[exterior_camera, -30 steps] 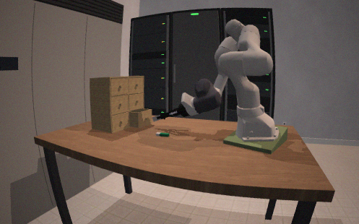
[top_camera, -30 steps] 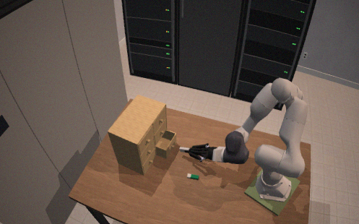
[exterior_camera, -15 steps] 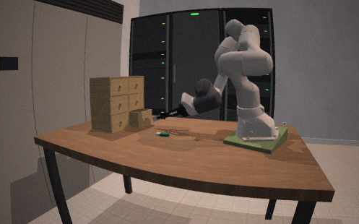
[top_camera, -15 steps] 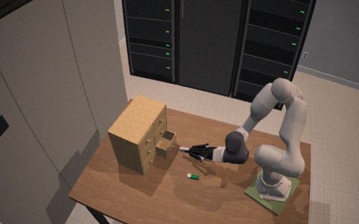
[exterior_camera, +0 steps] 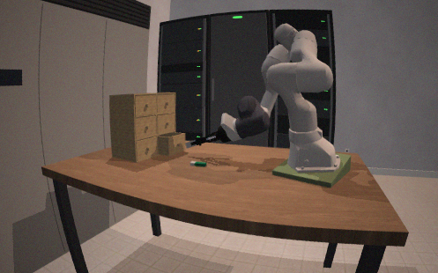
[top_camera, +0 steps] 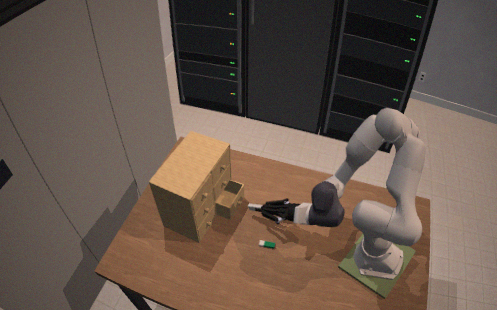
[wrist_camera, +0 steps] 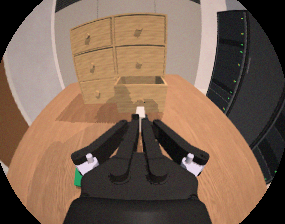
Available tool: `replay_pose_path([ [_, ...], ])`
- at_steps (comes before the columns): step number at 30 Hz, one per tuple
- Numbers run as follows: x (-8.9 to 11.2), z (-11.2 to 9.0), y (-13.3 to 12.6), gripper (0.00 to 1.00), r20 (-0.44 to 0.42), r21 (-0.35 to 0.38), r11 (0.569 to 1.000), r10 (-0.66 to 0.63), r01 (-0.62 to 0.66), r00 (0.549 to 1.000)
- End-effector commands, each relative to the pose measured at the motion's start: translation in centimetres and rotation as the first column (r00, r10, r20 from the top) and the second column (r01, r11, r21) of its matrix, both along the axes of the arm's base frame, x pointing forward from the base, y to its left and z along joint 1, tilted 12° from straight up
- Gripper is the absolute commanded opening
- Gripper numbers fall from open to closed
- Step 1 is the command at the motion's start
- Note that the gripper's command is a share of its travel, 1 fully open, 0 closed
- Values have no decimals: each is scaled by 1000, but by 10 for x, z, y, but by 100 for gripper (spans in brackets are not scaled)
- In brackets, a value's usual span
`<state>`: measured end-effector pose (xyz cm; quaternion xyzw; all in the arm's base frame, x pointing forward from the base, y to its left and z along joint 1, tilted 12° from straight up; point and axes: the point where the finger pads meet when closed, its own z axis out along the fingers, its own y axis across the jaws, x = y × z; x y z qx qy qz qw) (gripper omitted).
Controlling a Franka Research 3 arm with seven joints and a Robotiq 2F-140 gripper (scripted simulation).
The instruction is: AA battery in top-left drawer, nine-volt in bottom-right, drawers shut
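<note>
Small wooden chest sits toward the far-left part of the table, two columns by three rows of drawers, fronts facing the arm. Bottom-row right drawer is pulled partway out, sitting level, and its open top shows in the top and wrist views; inside looks bare wood from the wrist view, but the nearest part of the floor is hidden behind the drawer front. The other five drawers look flush w/ the chest front.

Gripper is stretched out roughly horizontal, low over the table, pointing at the open drawer, tips just short of its front panel. Jaws fully closed, fingertips pressed together, nothing held. In the wrist view a small pale spot shows right at the tips; too small to say what it is. Fingers run parallel to a point, lined up w/ the open drawer.

A small battery, green w/ a white end, lies on its side on the table, near the gripper's side and well apart from the chest. In the exterior view it lies in front of the open drawer, toward the camera. Can't tell which type it is at this size. No second battery can be made out in any view.

Arm's base stands on a green plate at the right end of the table.
</note>
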<state>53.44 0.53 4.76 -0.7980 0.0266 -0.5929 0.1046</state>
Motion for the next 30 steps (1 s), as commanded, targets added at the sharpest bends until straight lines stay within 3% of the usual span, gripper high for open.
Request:
replay_pose_path([
  [1,2,0,-1,0,0,-2,1000,-2,2,1000],
  [30,36,2,1,0,0,-2,1000,-2,2,1000],
])
